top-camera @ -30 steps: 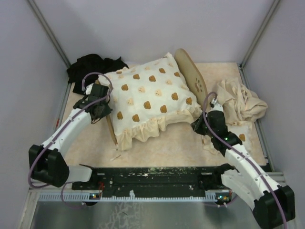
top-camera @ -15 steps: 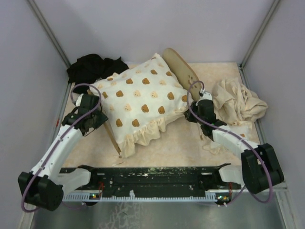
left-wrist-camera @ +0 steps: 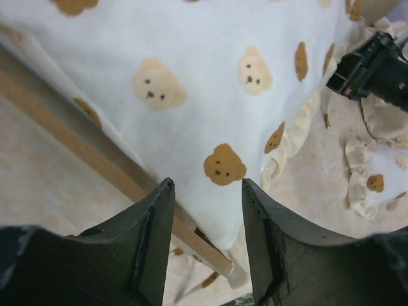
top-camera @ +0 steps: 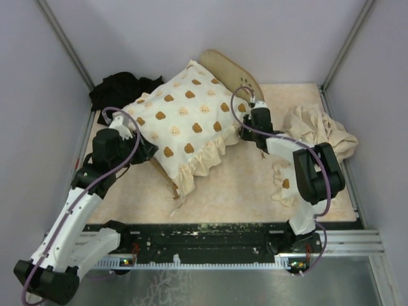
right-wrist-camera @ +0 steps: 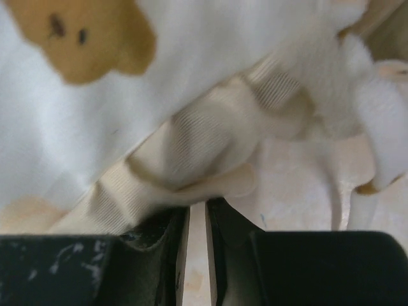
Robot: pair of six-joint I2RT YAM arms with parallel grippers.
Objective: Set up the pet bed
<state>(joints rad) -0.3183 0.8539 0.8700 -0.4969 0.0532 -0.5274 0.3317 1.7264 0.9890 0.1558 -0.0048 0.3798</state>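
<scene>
Pet bed [top-camera: 224,64]: at the far middle of the tabletop [top-camera: 223,191]. In the past second its headboard has swung leftward toward the back wall. The mattress is hidden.
Cushion [top-camera: 182,124]: rode along with the bed and lies tilted over the frame, so the bed is probably only being repositioned, not yet set up.
Left gripper [left-wrist-camera: 204,242]: fingers apart, at the side rail.
Right gripper [right-wrist-camera: 197,255]: fingers drawn together beneath the frill.

The left gripper [left-wrist-camera: 207,186] sits high with its dark jaws spread apart. Just past them the white bear-print cushion [left-wrist-camera: 191,57] overhangs a light-wood bed rail [left-wrist-camera: 76,150] running diagonally, its cream frill [left-wrist-camera: 290,140] hanging at the right.
</scene>
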